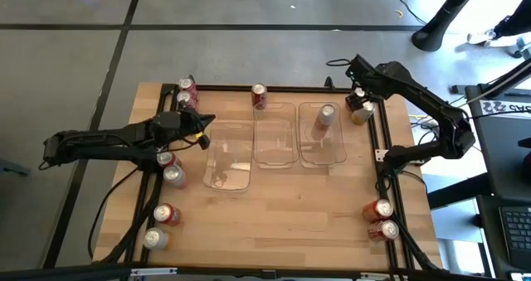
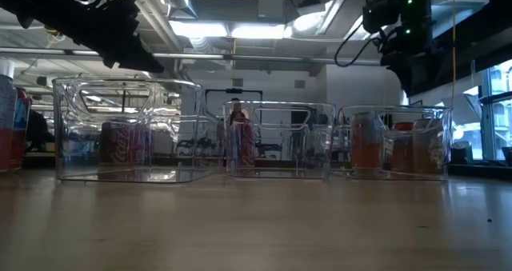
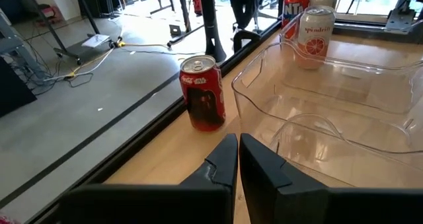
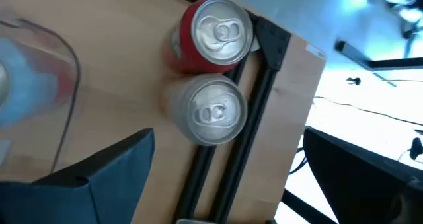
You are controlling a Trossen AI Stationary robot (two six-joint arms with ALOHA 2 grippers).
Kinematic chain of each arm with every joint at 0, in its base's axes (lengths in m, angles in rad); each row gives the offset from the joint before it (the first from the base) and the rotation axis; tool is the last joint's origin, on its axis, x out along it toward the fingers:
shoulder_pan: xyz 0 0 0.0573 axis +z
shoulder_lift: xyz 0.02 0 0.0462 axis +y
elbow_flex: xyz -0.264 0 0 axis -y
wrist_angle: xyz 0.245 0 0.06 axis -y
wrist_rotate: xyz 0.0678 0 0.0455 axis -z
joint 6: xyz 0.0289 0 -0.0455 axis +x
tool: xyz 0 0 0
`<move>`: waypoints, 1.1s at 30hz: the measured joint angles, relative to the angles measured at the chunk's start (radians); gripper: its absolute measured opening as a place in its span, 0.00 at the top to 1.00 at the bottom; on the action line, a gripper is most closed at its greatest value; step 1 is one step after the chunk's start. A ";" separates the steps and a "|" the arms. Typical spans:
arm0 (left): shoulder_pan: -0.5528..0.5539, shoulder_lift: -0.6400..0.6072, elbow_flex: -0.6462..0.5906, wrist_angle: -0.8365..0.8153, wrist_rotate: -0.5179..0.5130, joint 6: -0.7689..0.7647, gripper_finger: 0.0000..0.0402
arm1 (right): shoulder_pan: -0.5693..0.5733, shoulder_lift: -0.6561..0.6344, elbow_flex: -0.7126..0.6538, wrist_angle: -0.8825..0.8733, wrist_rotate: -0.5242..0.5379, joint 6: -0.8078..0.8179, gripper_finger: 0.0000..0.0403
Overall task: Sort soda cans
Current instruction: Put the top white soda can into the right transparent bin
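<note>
Soda cans stand upright on their bases around the table. A red can (image 1: 259, 96) (image 3: 203, 92) stands at the far edge behind the middle tray. A pale can (image 1: 323, 119) (image 3: 316, 36) stands inside the right tray. A red can (image 4: 215, 36) and a tan can (image 1: 362, 111) (image 4: 211, 112) stand together at the far right corner. My right gripper (image 1: 358, 99) (image 4: 231, 178) hovers open above that pair. My left gripper (image 1: 209, 120) (image 3: 238, 154) is shut, raised over the left tray's far-left corner and pointing toward the red can at the far edge.
Three clear plastic trays (image 1: 228, 161) (image 1: 276, 140) (image 1: 332, 148) lie side by side mid-table. More cans stand in pairs at the far left corner (image 1: 186, 93), along the left edge (image 1: 170, 167) (image 1: 162, 227) and at the near right (image 1: 383, 219). Black rails (image 4: 228, 151) border the table.
</note>
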 joint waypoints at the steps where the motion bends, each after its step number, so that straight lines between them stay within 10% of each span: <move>1: -0.001 0.000 0.000 -0.003 0.000 0.000 0.97 | -0.003 0.012 0.000 0.001 -0.008 0.001 0.04; 33: -0.009 0.001 0.000 -0.008 0.000 -0.021 0.97 | -0.025 0.161 -0.169 0.123 0.054 0.097 0.04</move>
